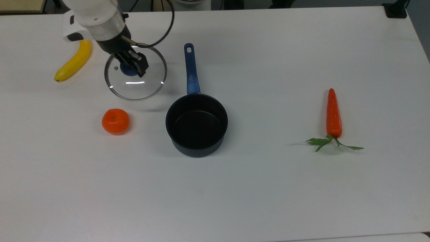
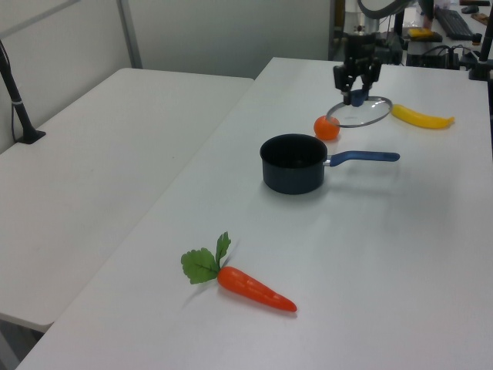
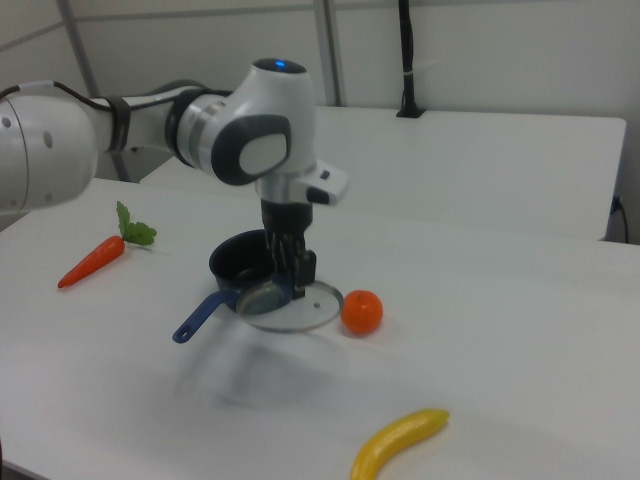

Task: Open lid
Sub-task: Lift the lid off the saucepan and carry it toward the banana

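Observation:
The round glass lid (image 1: 135, 79) with a metal rim hangs in the air, held by its blue knob (image 1: 127, 69). My gripper (image 1: 131, 66) is shut on that knob. In the top view the lid is up and to the left of the open dark saucepan (image 1: 196, 125). The left view shows the lid (image 2: 367, 116) beyond the saucepan (image 2: 293, 163), under my gripper (image 2: 357, 95). In the right view the lid (image 3: 292, 305) hangs tilted in front of the saucepan (image 3: 238, 262), with my gripper (image 3: 288, 284) over it.
A yellow banana (image 1: 74, 61) lies just left of the lid in the top view. An orange (image 1: 115, 121) sits below the lid. The saucepan's blue handle (image 1: 191, 69) points to the far edge. A carrot (image 1: 333, 114) lies far right on the white table (image 1: 268, 188).

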Tool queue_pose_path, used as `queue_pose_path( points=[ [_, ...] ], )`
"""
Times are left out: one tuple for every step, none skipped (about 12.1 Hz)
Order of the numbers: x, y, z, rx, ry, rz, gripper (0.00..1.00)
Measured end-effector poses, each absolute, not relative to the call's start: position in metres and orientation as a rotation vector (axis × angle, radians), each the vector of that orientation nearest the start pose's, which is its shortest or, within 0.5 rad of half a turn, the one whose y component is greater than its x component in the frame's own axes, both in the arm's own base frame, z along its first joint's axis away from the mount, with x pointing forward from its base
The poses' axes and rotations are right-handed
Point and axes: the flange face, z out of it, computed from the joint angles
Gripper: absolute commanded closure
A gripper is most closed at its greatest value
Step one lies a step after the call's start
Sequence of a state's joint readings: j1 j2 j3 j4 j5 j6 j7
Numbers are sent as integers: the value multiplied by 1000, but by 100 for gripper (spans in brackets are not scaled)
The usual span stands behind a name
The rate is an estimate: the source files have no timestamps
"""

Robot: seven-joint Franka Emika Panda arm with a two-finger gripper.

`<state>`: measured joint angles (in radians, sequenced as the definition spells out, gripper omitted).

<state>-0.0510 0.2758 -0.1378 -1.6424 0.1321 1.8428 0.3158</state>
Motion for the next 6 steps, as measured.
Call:
queue_pose_path(
  points=[
    [618,-113,439,-2952,775,134,68],
    [613,-120,428,-2958,751,121,68],
    [609,-121,413,-2966,727,95,68],
    [605,-119,397,-2972,711,72,67],
    [602,-117,382,-2977,708,43,68],
    [598,-114,368,-2980,706,23,68]
  ],
)
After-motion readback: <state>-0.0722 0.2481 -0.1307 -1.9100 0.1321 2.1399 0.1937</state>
